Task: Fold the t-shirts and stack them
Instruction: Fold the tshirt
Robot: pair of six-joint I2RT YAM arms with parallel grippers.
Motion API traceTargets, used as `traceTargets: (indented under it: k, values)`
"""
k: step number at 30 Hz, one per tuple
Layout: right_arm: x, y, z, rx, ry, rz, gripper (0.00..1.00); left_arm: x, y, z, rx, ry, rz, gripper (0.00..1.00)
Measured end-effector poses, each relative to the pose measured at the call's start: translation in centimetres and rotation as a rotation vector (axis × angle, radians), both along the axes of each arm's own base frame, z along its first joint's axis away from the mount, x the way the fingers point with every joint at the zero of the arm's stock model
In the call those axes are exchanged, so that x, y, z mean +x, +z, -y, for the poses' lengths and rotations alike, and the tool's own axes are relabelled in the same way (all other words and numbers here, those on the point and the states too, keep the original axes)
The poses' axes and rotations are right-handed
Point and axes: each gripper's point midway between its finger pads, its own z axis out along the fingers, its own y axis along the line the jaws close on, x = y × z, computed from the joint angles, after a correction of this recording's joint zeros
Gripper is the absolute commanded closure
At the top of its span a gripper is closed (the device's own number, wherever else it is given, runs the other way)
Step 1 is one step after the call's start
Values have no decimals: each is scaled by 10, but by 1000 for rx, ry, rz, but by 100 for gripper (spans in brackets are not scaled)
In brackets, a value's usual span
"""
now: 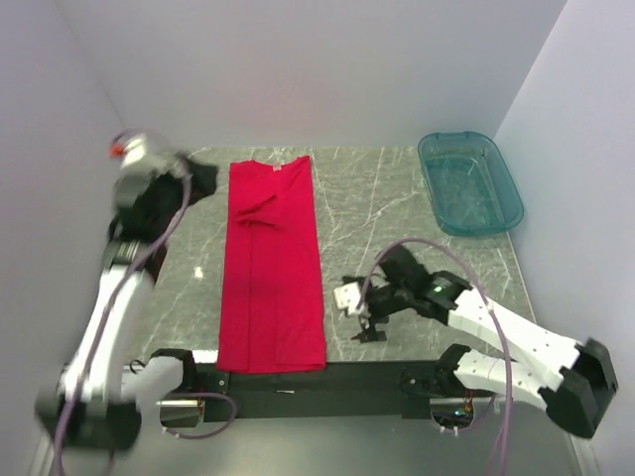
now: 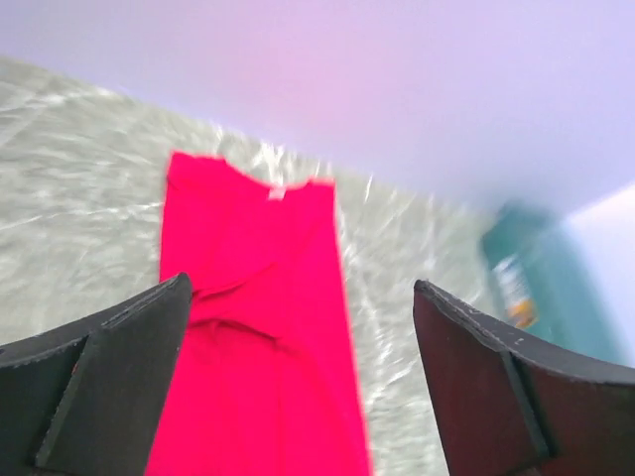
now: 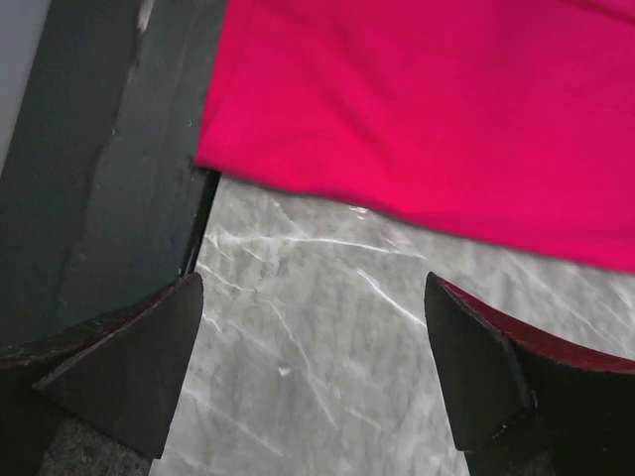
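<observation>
While I watch from the overhead camera, a grey-green marbled table [image 1: 397,198] fills the middle of the frame, closed in by plain pale walls on three sides. Two white-and-black robot arms rise from a black mounting strip [image 1: 377,375] along the bottom edge: the left arm [image 1: 109,307] reaches up the left side of the frame and is blurred, while the right arm [image 1: 516,342] bends in from the lower right toward the centre. One bright red t-shirt [image 1: 270,288] lies flat on the table, left of centre, folded lengthwise into a long narrow band. Its collar end sits toward the upper part of the frame and its hem reaches the bottom, just overlapping the black strip. A creased fold of fabric crosses the band below the collar. A clear teal plastic bin [image 1: 466,188] stands in the upper right, well apart from the shirt. The left gripper [image 2: 300,297] hangs in the air to the left of the collar end with its two dark fingers spread wide and nothing between them. The right gripper [image 3: 314,288] hovers over bare marble beside the shirt's lower right corner, its fingers likewise wide apart and gripping nothing. A small white neck label [image 2: 277,192] shows at the collar.
</observation>
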Motion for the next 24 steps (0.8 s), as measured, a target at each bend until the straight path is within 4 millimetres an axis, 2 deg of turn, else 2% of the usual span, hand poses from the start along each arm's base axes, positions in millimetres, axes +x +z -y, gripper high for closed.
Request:
traceTargets:
  k: [2, 4, 7, 9, 11, 12, 14, 18, 22, 24]
  values:
    - [-10, -15, -11, -59, 72, 28, 2, -50, 14, -19, -74, 57, 75, 4]
    - [-22, -35, -23, -143, 153, 82, 2, -79, 4, -25, -132, 78, 75, 7]
    - [-47, -59, -43, -227, 286, 174, 5, -111, -59, -12, -230, 45, -102, 8]
    - [-63, -73, -54, -266, 355, 231, 8, -136, -114, -3, -299, 43, -295, 9]
    - [-75, -85, -63, -293, 402, 280, 14, -159, -148, 1, -340, 67, -438, 8]
    - [-81, -92, -66, -309, 425, 301, 17, -169, -158, 2, -358, 82, -494, 8]
    - [-83, -102, -70, -335, 435, 330, 23, -184, -169, 2, -384, 113, -562, 8]
    - [-75, -102, -80, -319, 401, 382, 29, -204, -183, 0, -410, 191, -694, 12]
    - [-70, -105, -81, -320, 379, 401, 42, -224, -208, 5, -415, 248, -890, 14]
    - [-73, -107, -81, -325, 385, 399, 44, -232, -218, 8, -418, 264, -977, 14]
